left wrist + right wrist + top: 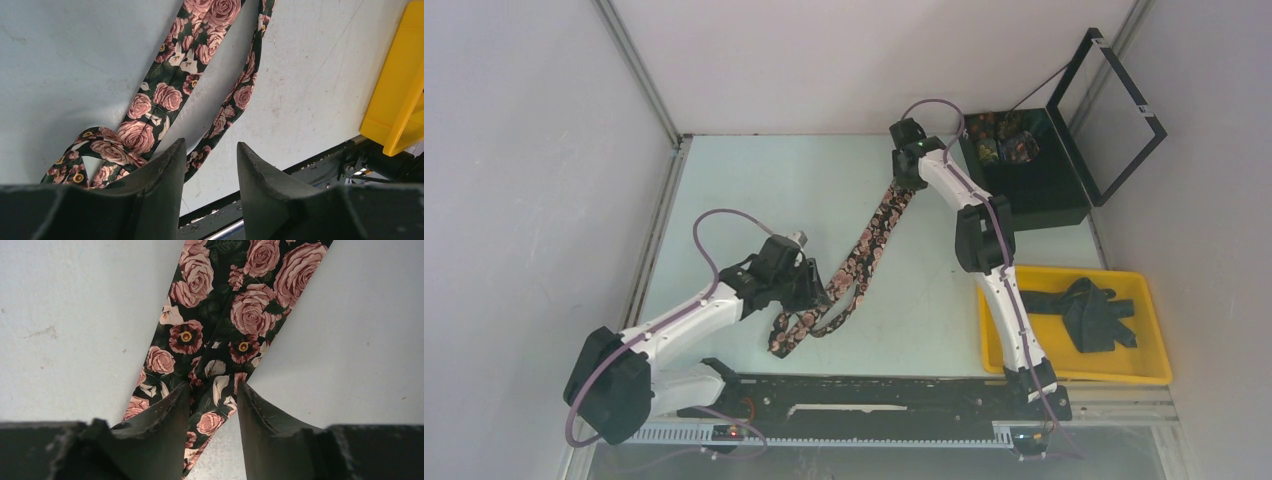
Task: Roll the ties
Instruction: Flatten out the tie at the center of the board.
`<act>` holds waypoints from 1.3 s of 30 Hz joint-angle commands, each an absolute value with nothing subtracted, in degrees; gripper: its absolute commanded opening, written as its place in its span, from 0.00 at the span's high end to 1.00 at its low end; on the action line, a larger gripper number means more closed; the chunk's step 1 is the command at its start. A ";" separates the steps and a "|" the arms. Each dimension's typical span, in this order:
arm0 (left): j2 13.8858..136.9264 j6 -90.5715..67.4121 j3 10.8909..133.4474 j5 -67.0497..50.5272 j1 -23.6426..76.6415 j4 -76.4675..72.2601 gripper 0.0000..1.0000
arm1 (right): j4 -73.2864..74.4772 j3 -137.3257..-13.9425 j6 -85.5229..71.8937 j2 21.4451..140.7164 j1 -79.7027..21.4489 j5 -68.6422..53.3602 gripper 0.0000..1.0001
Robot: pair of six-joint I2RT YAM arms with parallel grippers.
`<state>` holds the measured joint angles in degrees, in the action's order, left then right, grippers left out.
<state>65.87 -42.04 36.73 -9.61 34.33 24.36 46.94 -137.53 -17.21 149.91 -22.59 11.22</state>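
Base rail (874, 397) runs along the near edge of the counter (754, 190), with both arms bolted to it.

Left arm comes in from the near-left corner. Left hand (816, 288) sits over the doubled-back lower end of the rose-print tie (869, 240), mid-counter and nearer the near edge. Left wrist view: fingers spread, bare counter and the tie's narrow strand show in the gap, and the wide blade runs under one finger. Nothing is pinched. The tie curls into a small loop just beside that finger.

Yellow tray (1159, 378) is at the near-right corner, beside the right arm's base. It holds a loose heap of dark ties (1092, 312).

The rose-print tie lies flat on the counter. It runs diagonally from the fold at the left hand up toward the far edge, right of centre.

Right hand (906, 178) is on the tie's far end. Right wrist view: fingers partly apart, straddling the tie's middle, with creased fabric filling the gap. Cannot tell whether they press it or just sit over it.

Black box (1044, 195) is at the far-right corner with its framed lid (1124, 100) tilted open. Multicoloured patterned ties (1002, 142) are bunched at its far end, too small to tell whether they are rolled.
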 commanded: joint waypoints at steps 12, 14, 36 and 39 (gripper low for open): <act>63.59 -42.71 36.04 -9.56 34.19 22.72 0.53 | 48.08 -136.73 -16.14 147.24 -23.89 17.27 0.85; 63.46 -42.80 36.01 -9.55 34.24 22.68 0.54 | 48.08 -136.76 -16.01 146.65 -23.99 17.65 0.91; 62.84 -42.54 35.42 -9.84 34.19 22.59 0.54 | 48.96 -139.10 -15.05 144.46 -22.98 17.28 0.78; 62.80 -42.54 35.42 -9.75 34.19 22.65 0.54 | 49.21 -139.04 -15.27 145.37 -23.09 16.51 0.76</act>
<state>63.31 -42.19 35.33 -9.61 34.33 24.08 49.01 -137.29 -15.38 148.11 -23.24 17.28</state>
